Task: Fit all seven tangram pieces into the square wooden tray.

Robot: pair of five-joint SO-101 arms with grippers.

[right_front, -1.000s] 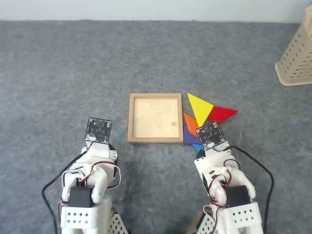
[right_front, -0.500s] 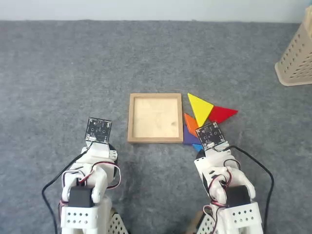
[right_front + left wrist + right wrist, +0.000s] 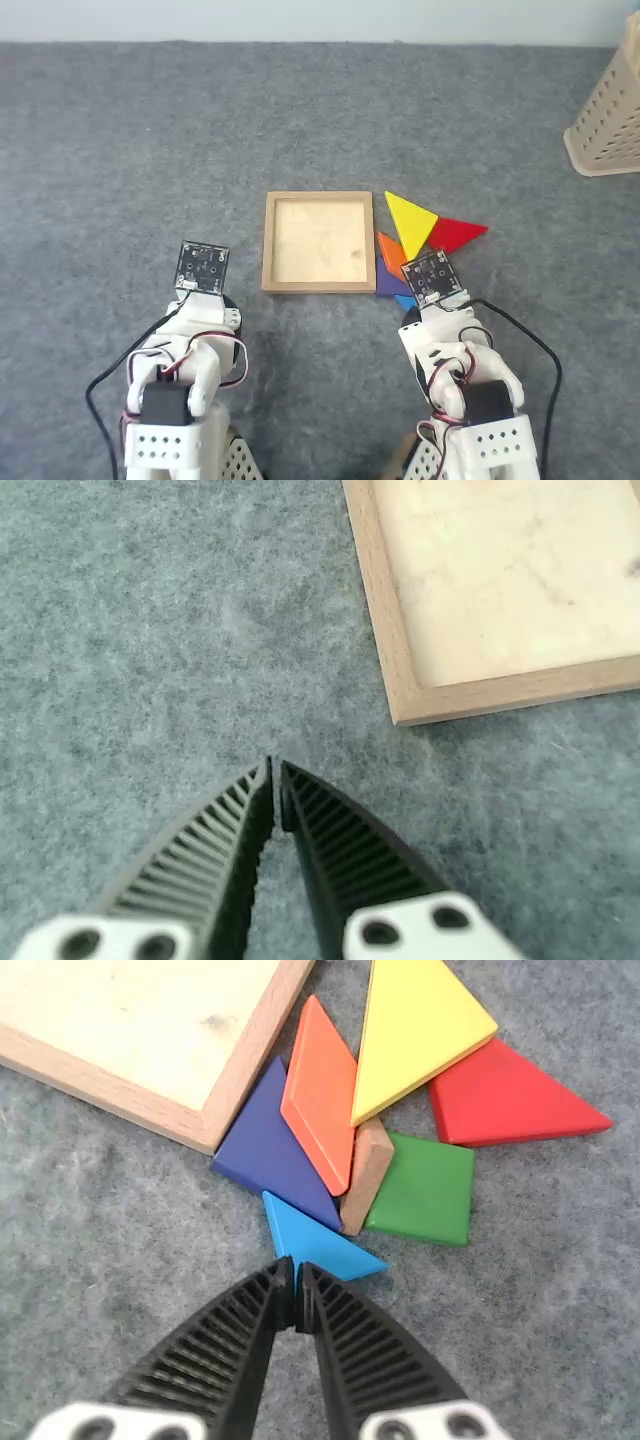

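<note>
High view: wooden tray (image 3: 268, 245) mid-table; coloured pieces (image 3: 412, 222) clustered just beside its right edge.
Left wrist view: left claw (image 3: 275, 775) closed, over carpet (image 3: 150, 630) near a tray corner.
Right wrist view: right claw (image 3: 296, 1280) closed, tip apparently touching the blue triangle (image 3: 318, 1245).

Fuzzy grey felt-like cloth covers the tabletop (image 3: 140, 130). The tray (image 3: 268, 240) is pale, matt bare wood. The tangram pieces (image 3: 420, 1020) look smooth and painted. The left gripper (image 3: 275, 770) and right gripper (image 3: 297, 1270) are ribbed matt black plastic.
</note>
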